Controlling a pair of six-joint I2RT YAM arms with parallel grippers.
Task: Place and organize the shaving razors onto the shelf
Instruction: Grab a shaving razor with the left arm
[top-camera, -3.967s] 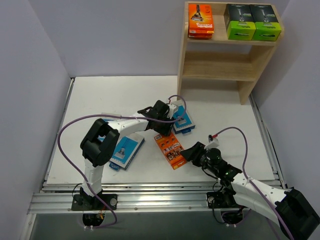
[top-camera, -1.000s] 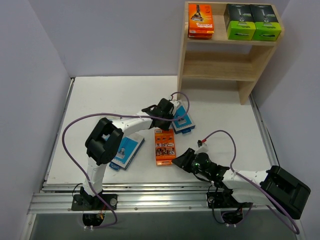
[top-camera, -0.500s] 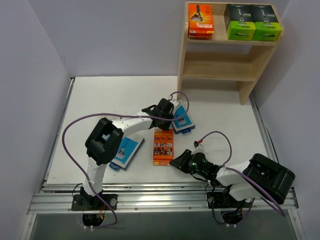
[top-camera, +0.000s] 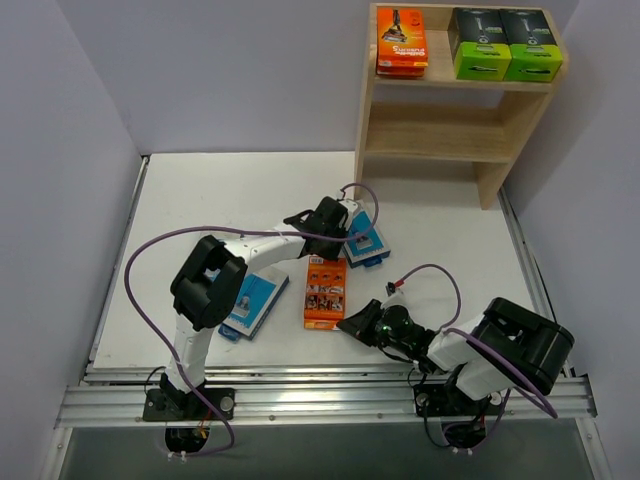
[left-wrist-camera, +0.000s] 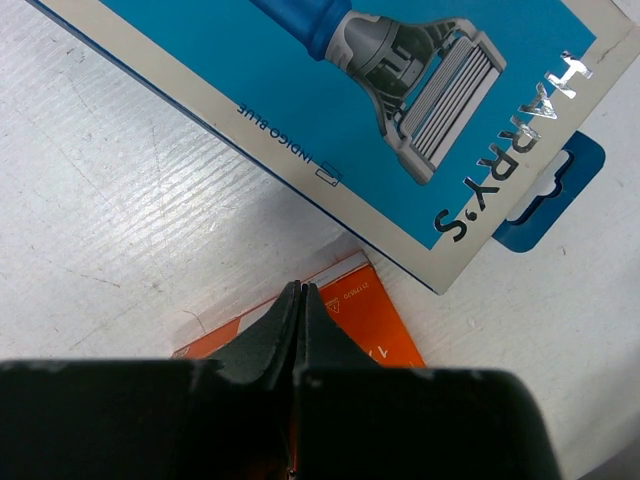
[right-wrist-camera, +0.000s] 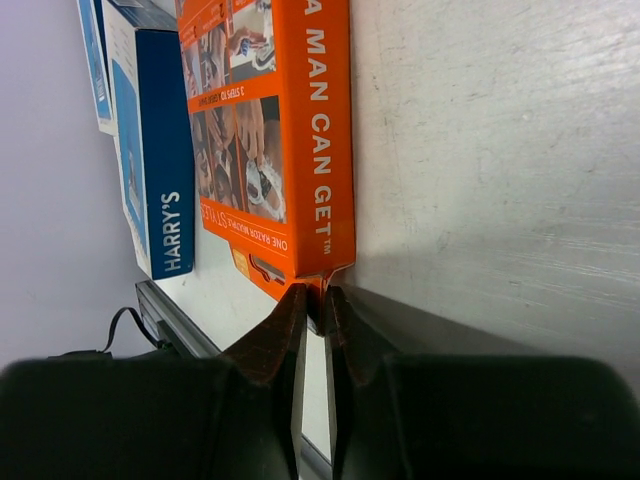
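Note:
One orange razor pack (top-camera: 326, 293) lies flat on the table, in the right wrist view too (right-wrist-camera: 270, 130). My right gripper (top-camera: 346, 322) is at its near right corner, its jaws (right-wrist-camera: 314, 292) shut on the pack's thin hang tab. My left gripper (top-camera: 322, 259) is shut with nothing in it, tips (left-wrist-camera: 300, 290) down at the far end of the orange pack (left-wrist-camera: 375, 320). Two light-blue packs (top-camera: 365, 242) (top-camera: 252, 302) lie on either side. The wooden shelf (top-camera: 440, 135) at the back right carries stacked orange packs (top-camera: 402, 40) and two black boxes with green ends (top-camera: 505, 45) on top.
The shelf's lower tier (top-camera: 435, 128) holds nothing. A blue pack (left-wrist-camera: 350, 90) lies just beyond the left fingertips, and another blue pack (right-wrist-camera: 160, 150) lies beside the orange one. The metal rail (top-camera: 300, 395) runs along the table's near edge.
My right gripper has closed onto the orange pack's tab, its arm drawing in lower toward the near edge. The orange pack has shifted slightly left. The left arm has stayed put.

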